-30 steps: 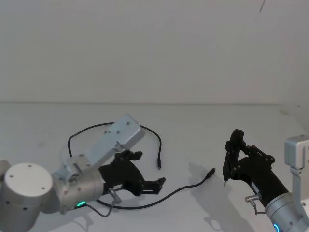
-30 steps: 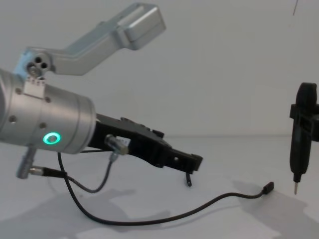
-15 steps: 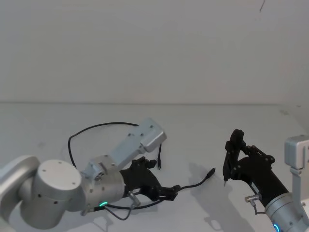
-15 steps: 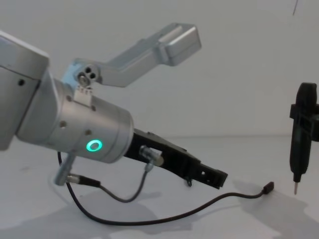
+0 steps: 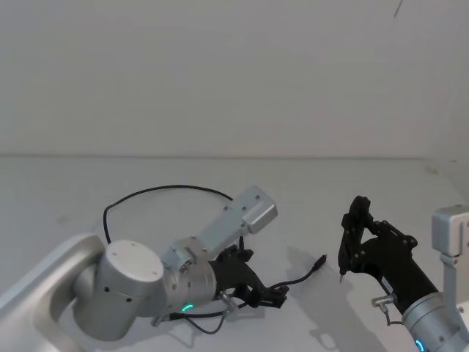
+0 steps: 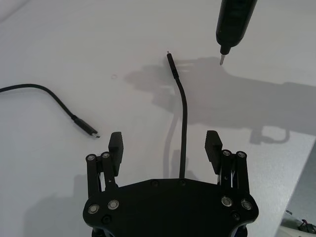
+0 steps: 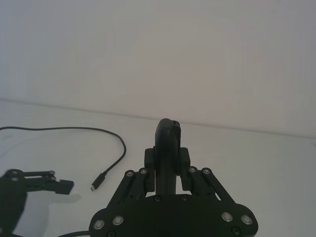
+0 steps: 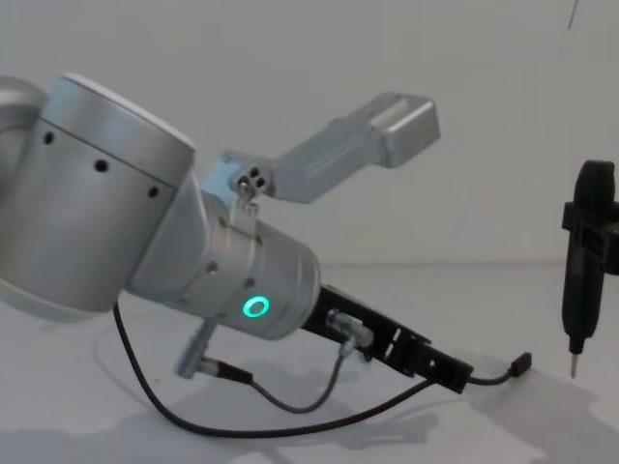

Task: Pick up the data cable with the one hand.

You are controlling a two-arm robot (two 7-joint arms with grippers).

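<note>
One step short of the grasp: left gripper point(image 6: 164, 142) low over the table point(image 6: 74, 59), spread wide, empty, astride the cable point(image 6: 184, 118) near its right-hand plug. Next, probably: lower, centre, pinch the thin cord. Far right: right gripper point(image 7: 167, 163) parked, clamped on a pen tool point(image 7: 168, 133).

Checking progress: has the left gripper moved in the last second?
Yes. The left gripper moved right, toward the pen tool in the parked right gripper, now straddling the cable.
</note>
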